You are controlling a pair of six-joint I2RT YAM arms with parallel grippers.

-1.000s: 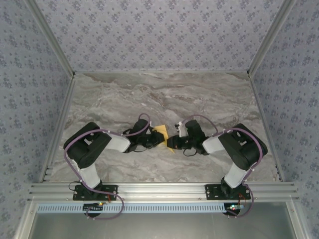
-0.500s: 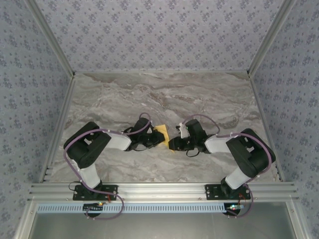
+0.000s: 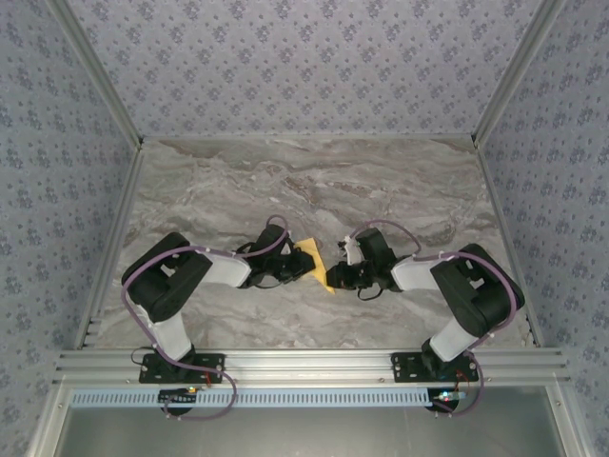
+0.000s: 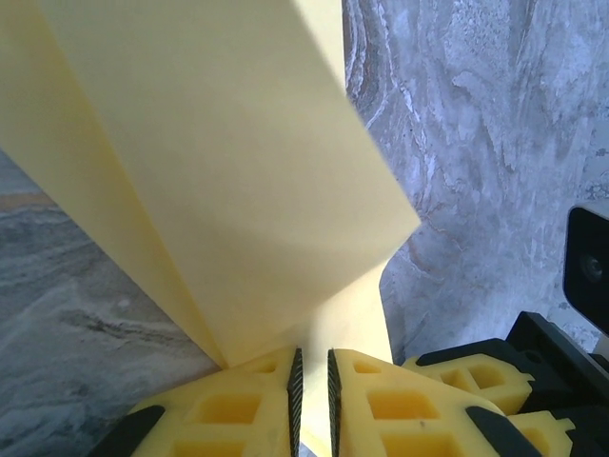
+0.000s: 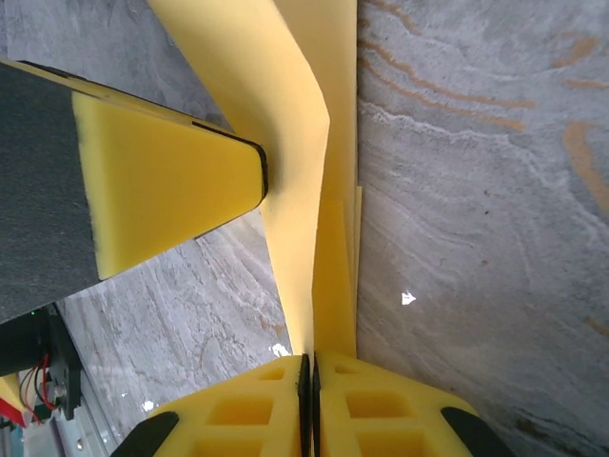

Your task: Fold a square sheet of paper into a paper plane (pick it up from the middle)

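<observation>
The square sheet of paper (image 3: pixel 307 249), already creased, was held near the middle of the table (image 3: pixel 285 181), slightly toward its near edge. The left gripper (image 3: pixel 308 270) was slightly open at it and the right gripper (image 3: pixel 335 277) was clamped on it. Pulling apart could tear the thin sheet or slip it out; the close fingers could collide. Every edge was well apart, leaving free room.

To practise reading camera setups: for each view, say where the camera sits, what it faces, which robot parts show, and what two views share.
Top: above and behind, facing down at the table; left arm, right arm, left gripper, right gripper.
Left wrist: along its slightly open fingers into the yellow paper.
Right wrist: along its shut fingers, paper pinched.
Shared: both wrist views show the paper and table.
</observation>
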